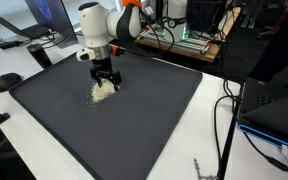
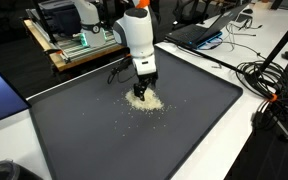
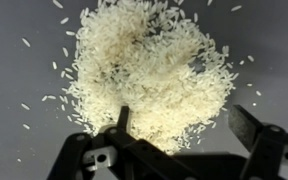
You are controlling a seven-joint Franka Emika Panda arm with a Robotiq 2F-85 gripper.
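A small pile of white rice grains [image 1: 103, 90] lies on a dark grey mat [image 1: 154, 110], also seen in both exterior views [image 2: 146, 101]. My gripper [image 1: 106, 77] hangs straight down right over the pile, fingertips at the grains [image 2: 144, 88]. In the wrist view the rice pile [image 3: 149, 65] fills the middle, and my gripper [image 3: 179, 125] is open, one finger at the pile's lower edge, the other on bare mat to the right. Nothing is held between the fingers.
Loose grains [image 3: 24, 42] are scattered on the mat [image 2: 94, 140] around the pile. Cables [image 2: 269, 85] and laptops [image 2: 199, 33] lie beside the mat. A wooden bench with electronics [image 2: 79, 45] stands behind the arm. A black mouse-like object [image 1: 6, 81] sits on the white table.
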